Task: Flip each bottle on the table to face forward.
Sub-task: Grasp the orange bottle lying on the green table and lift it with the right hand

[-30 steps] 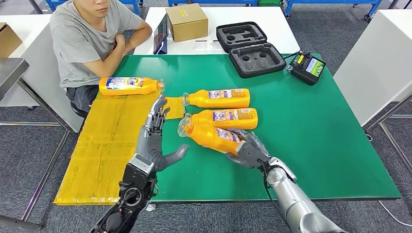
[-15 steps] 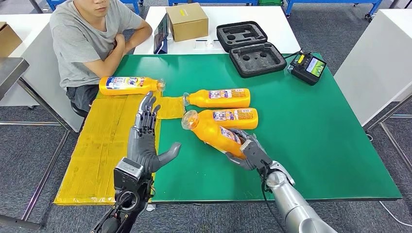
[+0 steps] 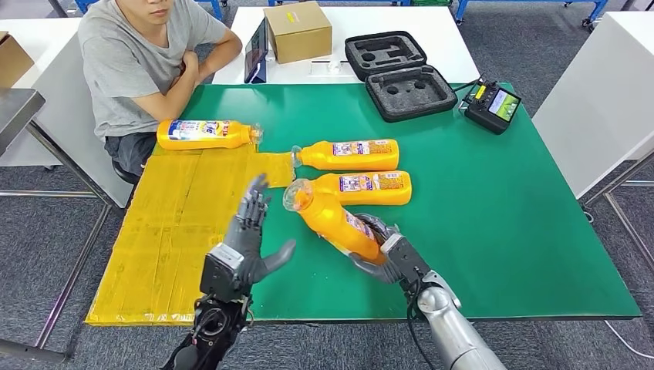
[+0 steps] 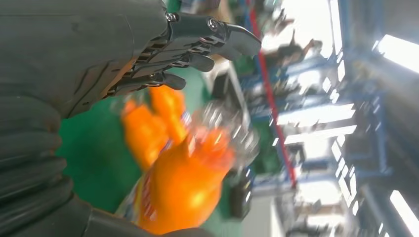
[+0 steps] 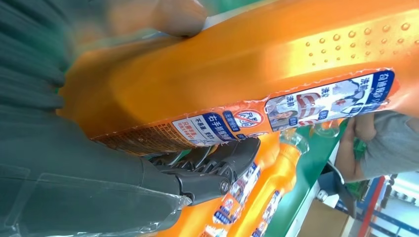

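Observation:
My right hand (image 3: 383, 248) grips the base of an orange bottle (image 3: 333, 220) and holds it tilted, its clear cap end raised toward the left. In the right wrist view that bottle (image 5: 276, 69) shows its label with my fingers (image 5: 217, 165) under it. My left hand (image 3: 251, 231) is open, fingers spread, just left of the bottle and apart from it; the left wrist view shows its fingers (image 4: 197, 44) near the blurred bottle (image 4: 183, 173). Two more orange bottles (image 3: 351, 155) (image 3: 369, 186) lie on the green table (image 3: 493, 208). Another bottle (image 3: 204, 135) lies at the far left.
A yellow sheet (image 3: 177, 223) covers the table's left part. A person (image 3: 139, 62) sits at the far left corner. A black foam case (image 3: 397, 75), a controller (image 3: 497, 106) and a cardboard box (image 3: 297, 32) are at the back.
My right hand has lifted the bottle's cap end higher and turned it more upright. My left hand drew back, then came closer to the bottle again.

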You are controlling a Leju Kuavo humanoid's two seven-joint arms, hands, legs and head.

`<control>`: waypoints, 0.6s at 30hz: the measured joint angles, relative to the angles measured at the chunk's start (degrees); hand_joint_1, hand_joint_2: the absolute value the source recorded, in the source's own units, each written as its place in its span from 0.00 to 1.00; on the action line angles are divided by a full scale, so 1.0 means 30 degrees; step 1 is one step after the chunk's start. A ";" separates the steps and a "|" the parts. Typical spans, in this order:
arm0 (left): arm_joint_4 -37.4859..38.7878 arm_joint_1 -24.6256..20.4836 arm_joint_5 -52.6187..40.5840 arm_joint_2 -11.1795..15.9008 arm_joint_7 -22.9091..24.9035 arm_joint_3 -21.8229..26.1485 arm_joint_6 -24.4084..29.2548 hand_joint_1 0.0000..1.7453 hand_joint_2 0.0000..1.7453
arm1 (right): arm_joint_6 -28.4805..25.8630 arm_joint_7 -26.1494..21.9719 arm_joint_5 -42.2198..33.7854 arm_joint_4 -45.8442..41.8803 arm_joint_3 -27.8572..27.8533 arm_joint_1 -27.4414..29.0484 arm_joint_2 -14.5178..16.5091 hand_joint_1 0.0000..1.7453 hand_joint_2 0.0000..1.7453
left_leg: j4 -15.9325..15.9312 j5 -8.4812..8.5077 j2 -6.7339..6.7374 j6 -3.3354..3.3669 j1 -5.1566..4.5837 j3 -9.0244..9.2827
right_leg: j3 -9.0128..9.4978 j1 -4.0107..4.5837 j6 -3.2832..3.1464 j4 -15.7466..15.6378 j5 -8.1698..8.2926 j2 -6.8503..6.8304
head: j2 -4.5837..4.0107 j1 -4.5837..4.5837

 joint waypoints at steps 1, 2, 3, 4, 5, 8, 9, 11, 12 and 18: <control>0.0379 -0.0012 -0.0045 -0.0100 0.0000 -0.0002 -0.0315 0.00 1.00 | -0.0004 0.0002 -0.0131 -0.0116 0.0118 0.0084 -0.0013 1.00 1.00 | 0.0000 0.0000 -0.0001 0.0000 -0.0001 -0.0006 | -0.0006 -0.0001 0.0000 0.0000 0.0000 0.0000 | 0.0000 0.0000; 0.0710 -0.0018 -0.0071 -0.0212 0.0000 -0.0009 -0.0566 0.00 1.00 | -0.0004 0.0004 -0.0246 -0.0240 0.0222 0.0177 -0.0024 1.00 1.00 | 0.0001 0.0000 -0.0002 0.0000 -0.0002 -0.0012 | -0.0011 -0.0001 0.0000 -0.0001 0.0000 0.0000 | 0.0000 0.0000; 0.1002 -0.0024 -0.0065 -0.0319 0.0000 -0.0017 -0.0770 0.00 1.00 | -0.0004 0.0005 -0.0341 -0.0368 0.0326 0.0274 -0.0035 1.00 1.00 | 0.0001 0.0000 -0.0004 0.0000 -0.0002 -0.0017 | -0.0015 -0.0002 0.0000 -0.0001 0.0000 0.0000 | 0.0000 0.0002; 0.1239 -0.0029 -0.0054 -0.0409 -0.0002 -0.0022 -0.0910 0.00 1.00 | -0.0004 0.0007 -0.0402 -0.0488 0.0413 0.0360 -0.0042 1.00 1.00 | 0.0001 0.0000 -0.0006 0.0000 -0.0002 -0.0022 | -0.0020 -0.0002 0.0000 -0.0002 0.0000 0.0000 | 0.0000 -0.0002; 0.1430 -0.0040 -0.0040 -0.0489 -0.0007 -0.0026 -0.1001 0.00 1.00 | -0.0007 0.0009 -0.0435 -0.0600 0.0488 0.0435 -0.0049 1.00 1.00 | 0.0001 0.0000 -0.0007 0.0000 -0.0002 -0.0027 | -0.0024 -0.0002 0.0000 -0.0002 0.0000 0.0000 | 0.0000 -0.0002; 0.1855 -0.0107 0.0004 -0.0669 -0.0033 -0.0011 -0.1123 0.00 1.00 | -0.0114 0.0036 -0.0477 -0.0914 0.0724 0.0622 -0.0067 1.00 1.00 | 0.0001 0.0000 -0.0009 0.0000 -0.0002 -0.0034 | -0.0029 0.0000 0.0000 -0.0001 0.0000 -0.0003 | 0.0000 -0.0002; 0.1966 -0.0136 -0.0012 -0.0716 -0.0040 0.0002 -0.1105 0.00 1.00 | -0.0178 0.0051 -0.0506 -0.1043 0.0817 0.0702 -0.0076 1.00 1.00 | 0.0001 0.0000 -0.0010 0.0000 -0.0001 -0.0036 | -0.0030 0.0000 0.0000 0.0000 0.0000 -0.0005 | 0.0000 -0.0002; 0.2195 -0.0216 -0.0140 -0.0792 -0.0053 0.0051 -0.0954 0.00 1.00 | -0.0313 0.0073 -0.0603 -0.1367 0.1028 0.0898 -0.0097 1.00 1.00 | 0.0001 0.0000 -0.0016 0.0000 -0.0001 -0.0043 | -0.0032 0.0002 0.0000 0.0001 0.0000 -0.0007 | 0.0000 -0.0002; 0.2323 -0.0273 -0.0280 -0.0829 -0.0060 0.0091 -0.0796 0.00 1.00 | -0.0395 0.0078 -0.0641 -0.1556 0.1147 0.1005 -0.0109 1.00 1.00 | 0.0001 0.0000 -0.0018 0.0000 0.0000 -0.0046 | -0.0033 0.0002 0.0000 0.0002 0.0000 -0.0008 | 0.0000 0.0000; 0.3300 -0.0511 -0.0942 -0.0967 0.0000 0.0253 -0.0209 0.00 1.00 | -0.0612 0.0051 -0.0639 -0.2748 0.1892 0.1371 -0.0044 1.00 1.00 | 0.0001 0.0003 -0.0017 0.0002 0.0000 -0.0057 | -0.0048 0.0001 0.0001 0.0002 0.0000 -0.0024 | 0.0000 -0.0002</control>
